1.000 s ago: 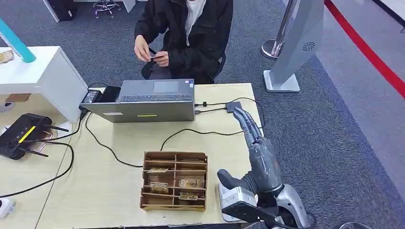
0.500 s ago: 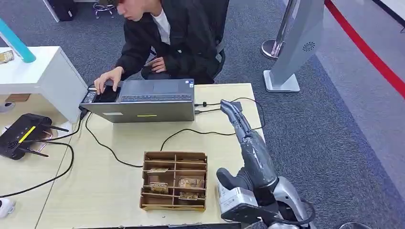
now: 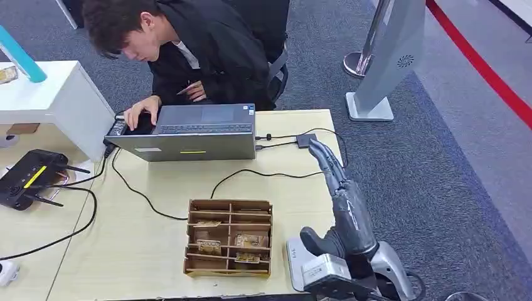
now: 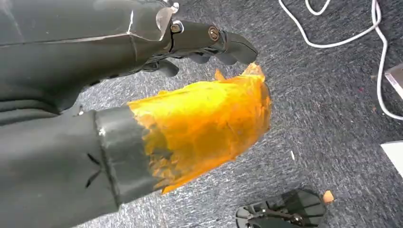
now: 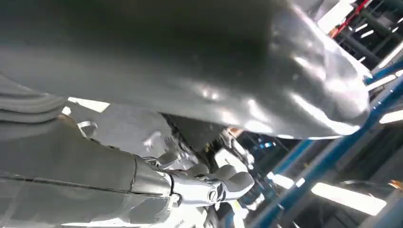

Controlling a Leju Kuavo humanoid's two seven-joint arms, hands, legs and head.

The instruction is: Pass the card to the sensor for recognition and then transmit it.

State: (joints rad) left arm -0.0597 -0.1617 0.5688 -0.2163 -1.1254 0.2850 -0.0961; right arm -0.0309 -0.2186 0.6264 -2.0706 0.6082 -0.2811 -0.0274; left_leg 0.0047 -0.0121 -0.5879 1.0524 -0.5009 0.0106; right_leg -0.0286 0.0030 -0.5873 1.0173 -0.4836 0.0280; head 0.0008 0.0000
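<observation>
My right hand [image 3: 344, 194] reaches out flat over the right side of the wooden table [image 3: 150, 194], thumb spread to the side and nothing visible in it. Its fingertips [image 3: 315, 148] lie just in front of the small black sensor box [image 3: 306, 138], which a cable joins to the laptop [image 3: 194, 133]. In the right wrist view the right hand [image 5: 142, 178] points up at ceiling lights. My left hand [image 4: 119, 42] hangs above grey carpet with its orange-wrapped thumb [image 4: 204, 123] apart from the loosely curled fingers, holding nothing. A cardboard organizer [image 3: 229, 238] holds several cards.
A person [image 3: 188, 50] leans over the laptop from the far side, one hand [image 3: 141, 113] at its left corner. A black router [image 3: 28, 177] and cables lie at the left. A white device [image 3: 295, 260] sits under my right forearm. A grey stand [image 3: 384, 63] is beyond the table.
The person has leaned forward over the laptop and put a hand at its left corner. My right hand swung a little left, then back right in front of the sensor box.
</observation>
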